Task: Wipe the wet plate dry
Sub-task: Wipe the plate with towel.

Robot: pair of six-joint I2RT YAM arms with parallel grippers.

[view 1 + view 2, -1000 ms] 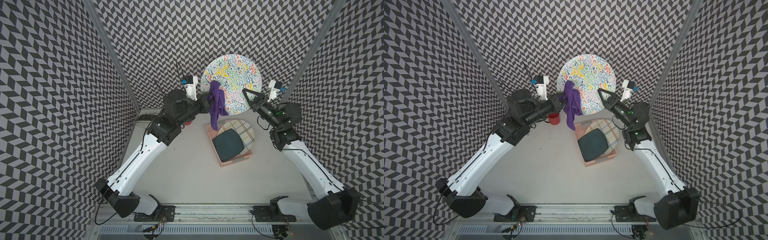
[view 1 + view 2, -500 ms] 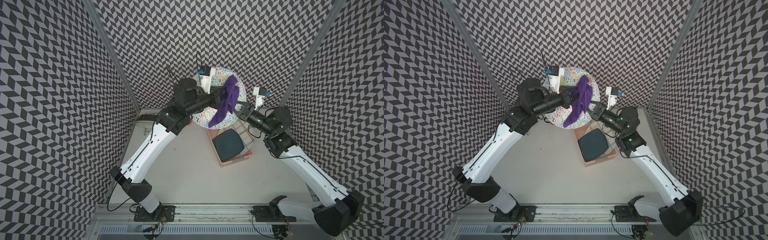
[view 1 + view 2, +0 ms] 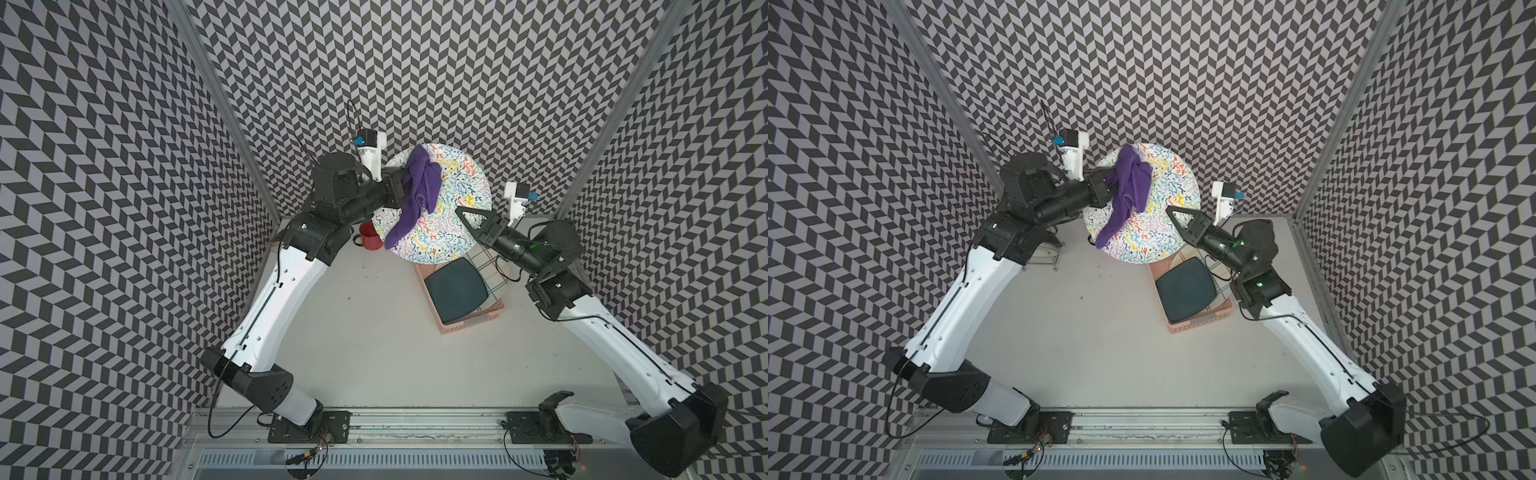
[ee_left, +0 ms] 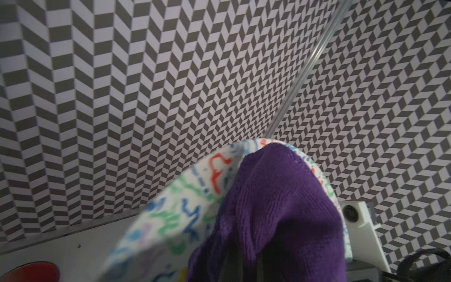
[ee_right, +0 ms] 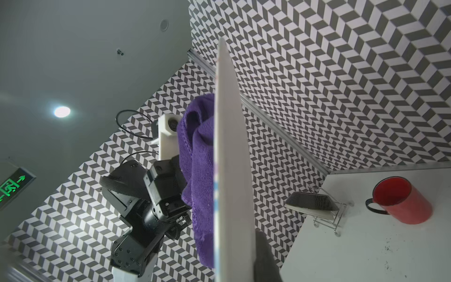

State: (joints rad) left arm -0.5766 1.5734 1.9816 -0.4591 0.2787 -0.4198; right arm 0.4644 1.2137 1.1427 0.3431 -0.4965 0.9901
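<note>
Since half a second ago the left arm has drawn back toward its own side, dragging the purple cloth point(image 3: 417, 189) across the plate point(image 3: 451, 208), whose face now shows more fully in both top views. The plate is round and glossy white with multicoloured squiggles, held tilted in the air above the back of the tabletop point(image 3: 374, 340). The right end effector point(image 3: 463, 216) pinches its rim. The left end effector point(image 3: 401, 188) is clamped on the soft, knitted cloth, which lies bunched on the plate's upper face and hangs down. A pink slotted basket point(image 3: 471, 322) holds a dark teal square plate point(image 3: 455, 291) and a checked plate point(image 3: 493, 266). A red enamel mug point(image 3: 370, 237) stands nearby.
</note>
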